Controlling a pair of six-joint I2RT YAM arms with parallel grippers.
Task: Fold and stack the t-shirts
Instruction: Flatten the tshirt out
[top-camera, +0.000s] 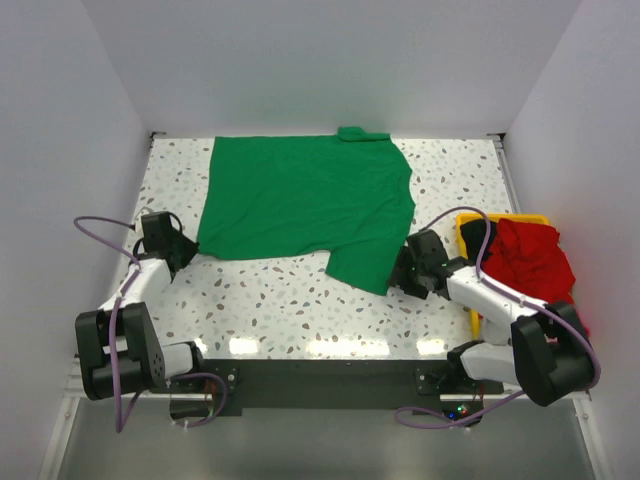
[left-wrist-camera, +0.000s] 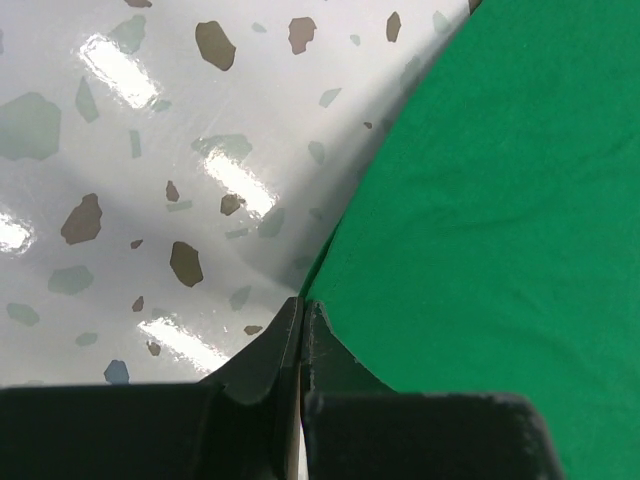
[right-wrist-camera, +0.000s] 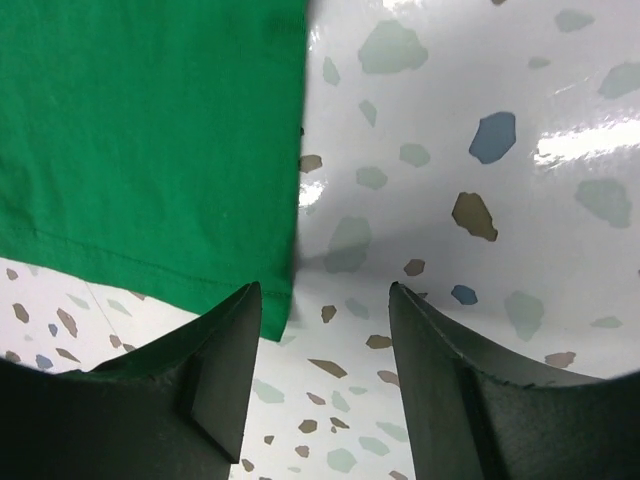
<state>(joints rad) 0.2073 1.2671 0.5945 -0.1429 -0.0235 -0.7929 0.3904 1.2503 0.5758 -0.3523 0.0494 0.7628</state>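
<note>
A bright green t-shirt (top-camera: 300, 205) lies spread flat across the far half of the speckled table, collar toward the right. My left gripper (top-camera: 185, 252) is at the shirt's near left corner. In the left wrist view its jaws (left-wrist-camera: 302, 305) are pressed together right where the green cloth's (left-wrist-camera: 480, 200) edge runs into the tips. My right gripper (top-camera: 403, 272) stands open beside the shirt's near right corner. In the right wrist view nothing is between the fingers (right-wrist-camera: 325, 290), and the hemmed green corner (right-wrist-camera: 150, 130) lies on the table by the left finger.
A yellow bin (top-camera: 468, 222) stands at the right edge of the table, holding a crumpled red t-shirt (top-camera: 530, 260) and a bit of black cloth (top-camera: 470, 237). White walls close in the table on three sides. Bare speckled tabletop (top-camera: 290, 300) lies between the shirt and the arm bases.
</note>
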